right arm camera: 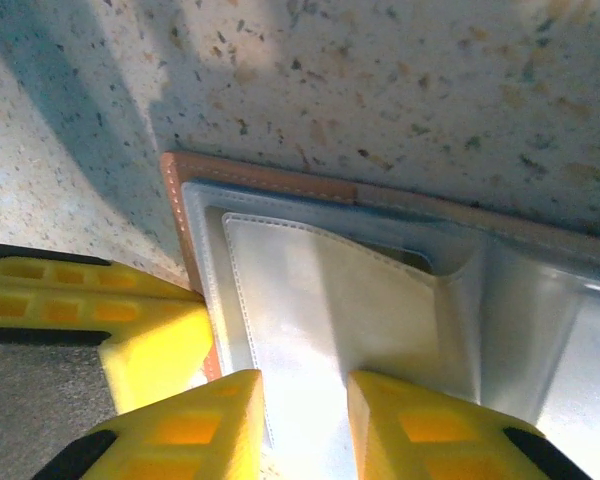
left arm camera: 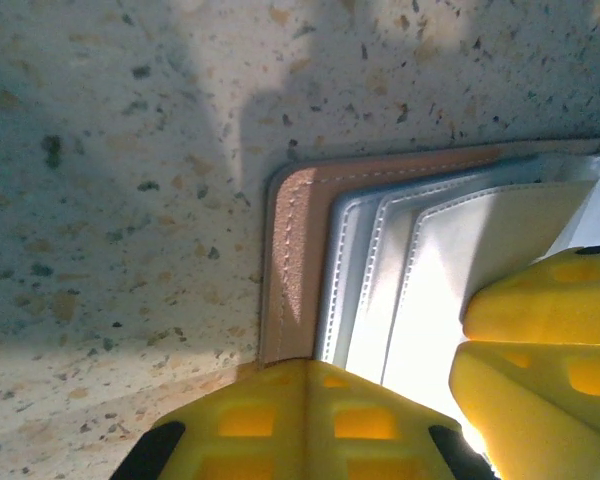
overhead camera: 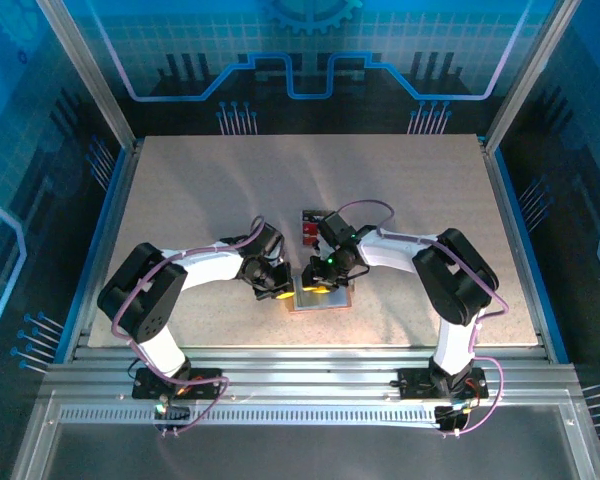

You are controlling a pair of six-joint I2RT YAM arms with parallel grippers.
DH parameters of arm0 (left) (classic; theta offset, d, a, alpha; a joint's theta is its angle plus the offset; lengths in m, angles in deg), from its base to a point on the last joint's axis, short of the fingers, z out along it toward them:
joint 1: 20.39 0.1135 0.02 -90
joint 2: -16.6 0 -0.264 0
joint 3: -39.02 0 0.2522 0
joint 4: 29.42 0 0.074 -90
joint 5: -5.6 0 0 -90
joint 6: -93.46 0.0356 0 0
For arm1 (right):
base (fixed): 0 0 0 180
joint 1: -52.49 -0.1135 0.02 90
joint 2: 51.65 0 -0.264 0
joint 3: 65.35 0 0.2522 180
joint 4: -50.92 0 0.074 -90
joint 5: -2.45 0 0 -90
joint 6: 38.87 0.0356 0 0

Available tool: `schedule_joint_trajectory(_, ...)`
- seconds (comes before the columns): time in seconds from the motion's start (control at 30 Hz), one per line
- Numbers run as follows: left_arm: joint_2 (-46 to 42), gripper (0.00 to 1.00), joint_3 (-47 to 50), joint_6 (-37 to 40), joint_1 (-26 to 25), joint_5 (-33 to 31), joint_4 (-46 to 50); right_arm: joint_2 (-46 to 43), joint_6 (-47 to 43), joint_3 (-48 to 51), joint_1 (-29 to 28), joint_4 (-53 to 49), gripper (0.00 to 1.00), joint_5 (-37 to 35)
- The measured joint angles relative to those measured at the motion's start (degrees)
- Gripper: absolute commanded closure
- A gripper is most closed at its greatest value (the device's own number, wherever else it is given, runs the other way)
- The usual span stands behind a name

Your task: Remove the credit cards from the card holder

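Speckled table (overhead camera: 180, 190) stretches wide around card holder (overhead camera: 325, 301) lying near front edge.

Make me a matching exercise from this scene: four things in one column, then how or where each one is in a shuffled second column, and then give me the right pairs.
Column one
1. card holder
2. credit cards
3. left end effector
4. right end effector

Column two
A. fingers apart over the holder's pale inside
B. a small red and dark pile beyond the holder
C. shut, at the holder's brown edge
D. lying open on the table

Pairs: 1-D, 2-B, 3-C, 4-A
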Motion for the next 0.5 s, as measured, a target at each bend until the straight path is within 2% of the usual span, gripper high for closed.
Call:
schedule_joint_trajectory(0.3, 0.0, 1.0, 0.0, 0.04, 0.11, -0.22, 0.07, -1.11, -0.61, 0.37, 0.15, -1.03, 0.7, -0.72)
schedule_joint_trajectory(0.5, 0.0, 1.0, -0.09, 0.26, 0.22, -0.22, 0.5, -2.05, -0.33, 3.19, 1.18, 1.95, 0.7, 0.83)
